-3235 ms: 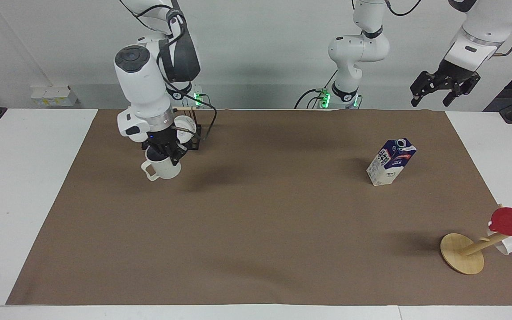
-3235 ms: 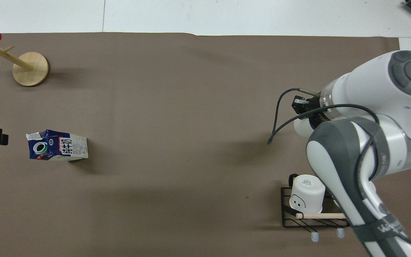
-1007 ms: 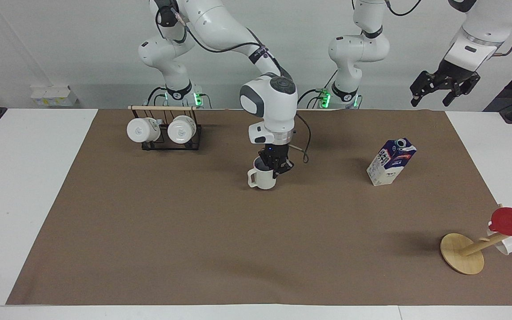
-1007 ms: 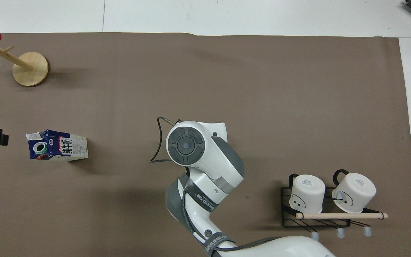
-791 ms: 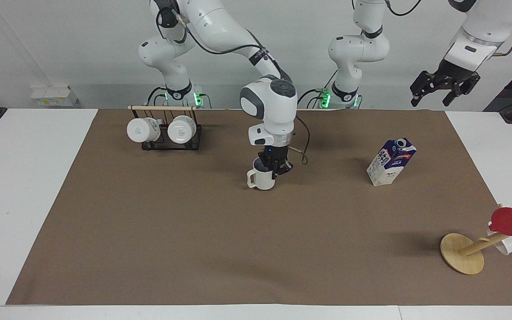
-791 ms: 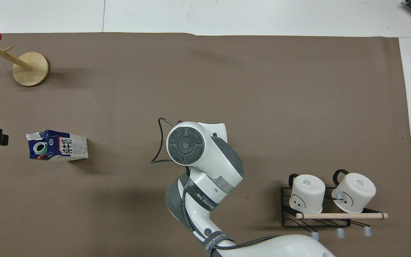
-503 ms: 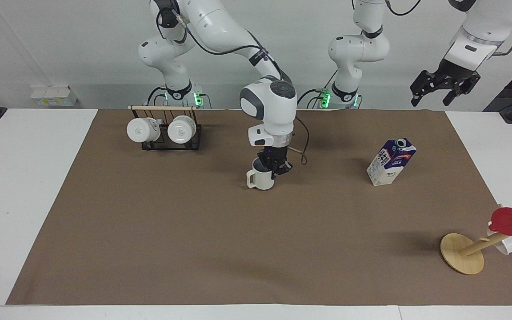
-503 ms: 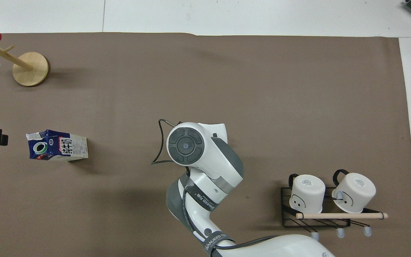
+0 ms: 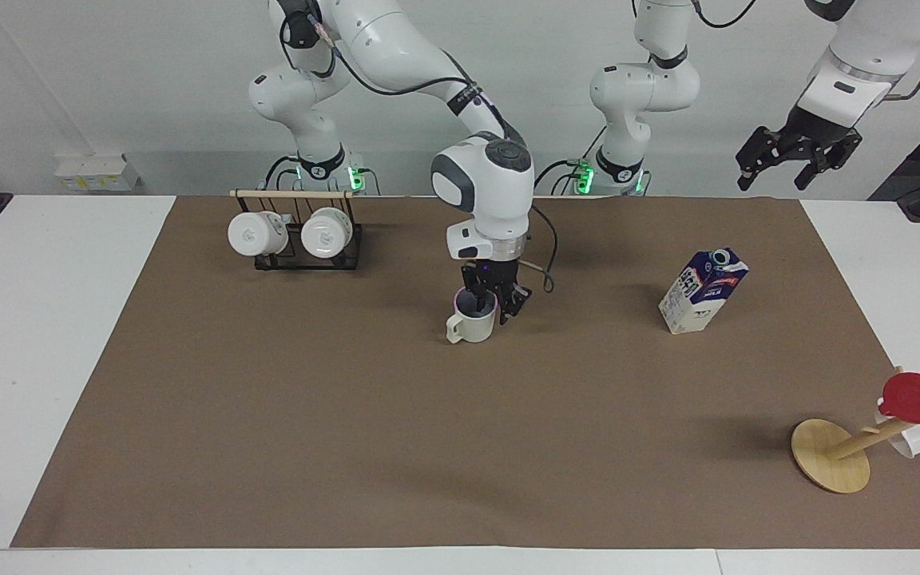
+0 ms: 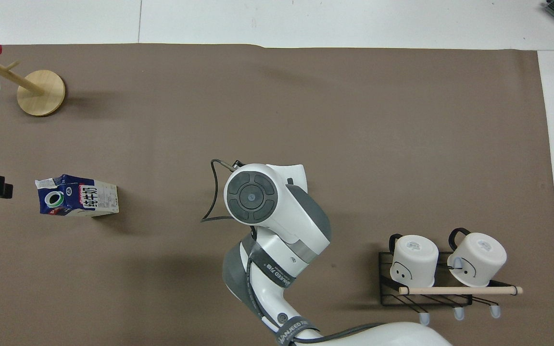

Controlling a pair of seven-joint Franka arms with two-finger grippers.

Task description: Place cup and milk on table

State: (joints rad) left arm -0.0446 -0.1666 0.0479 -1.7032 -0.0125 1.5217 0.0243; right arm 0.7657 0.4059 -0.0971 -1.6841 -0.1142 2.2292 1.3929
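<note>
Cup (image 9: 473,323) upright on mat, right hand (image 9: 493,301) spread astride its rim, milk (image 9: 702,291) standing apart, left hand (image 9: 797,153) released, waiting.

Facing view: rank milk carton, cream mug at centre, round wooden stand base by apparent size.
1. Blue-and-white gable-top milk carton, largest.
2. Round wooden stand base, though it lies nearer the camera, so unsure.
3. Cream-white ceramic mug, smallest.

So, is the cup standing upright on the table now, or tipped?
Upright: the cup sits on the brown mat with its mouth up. The right gripper straddles its rim, fingers spread.
</note>
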